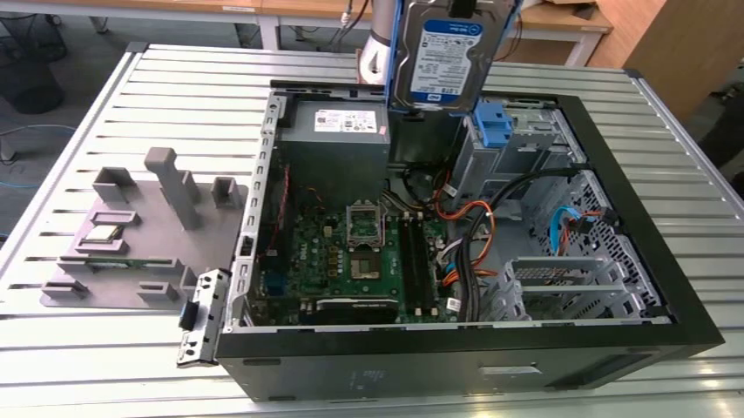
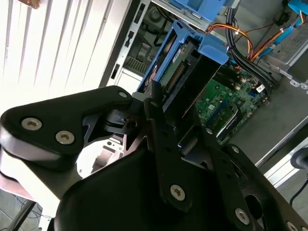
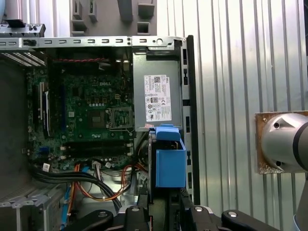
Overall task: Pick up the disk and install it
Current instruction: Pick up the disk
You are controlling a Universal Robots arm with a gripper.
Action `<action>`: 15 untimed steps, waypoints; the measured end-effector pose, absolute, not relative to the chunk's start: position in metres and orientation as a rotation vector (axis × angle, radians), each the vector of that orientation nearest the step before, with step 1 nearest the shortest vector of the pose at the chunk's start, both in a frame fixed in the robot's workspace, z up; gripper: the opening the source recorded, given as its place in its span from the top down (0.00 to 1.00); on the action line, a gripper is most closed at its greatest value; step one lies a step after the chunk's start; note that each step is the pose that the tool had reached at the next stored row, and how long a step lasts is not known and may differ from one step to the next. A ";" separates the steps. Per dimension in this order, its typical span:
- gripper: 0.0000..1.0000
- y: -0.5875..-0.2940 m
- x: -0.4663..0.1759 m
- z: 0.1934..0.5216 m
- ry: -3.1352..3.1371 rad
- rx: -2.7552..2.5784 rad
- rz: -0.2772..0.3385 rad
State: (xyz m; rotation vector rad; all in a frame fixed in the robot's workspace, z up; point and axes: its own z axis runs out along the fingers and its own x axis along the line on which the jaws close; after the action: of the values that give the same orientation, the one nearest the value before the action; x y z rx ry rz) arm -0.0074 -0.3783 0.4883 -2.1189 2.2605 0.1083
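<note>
Your inventory of this moment:

- **End effector**: the fingers are pinching the disk at its top end. You see this in both wrist views.
- **Disk**: a silver drive with a blue-and-white label and blue side rails. It is held upright in the air above the open computer case. In the exterior view the label faces you.
- **Power supply**: a grey box with a white sticker inside the case, just beside the spot below the disk.
- **Blue bracket**: sits in the drive bay, near the disk's lower edge.
- **Motherboard**: green, lying on the case floor, with orange and black cables alongside.
- **Grey fixture**: stands on the slatted bench, to the exterior view's left of the case.
</note>
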 end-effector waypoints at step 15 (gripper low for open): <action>0.65 -0.406 -0.007 0.488 2.261 -2.119 0.108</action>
State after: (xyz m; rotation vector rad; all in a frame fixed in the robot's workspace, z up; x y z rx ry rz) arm -0.0067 -0.4057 0.4881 -2.1189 2.2608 0.1081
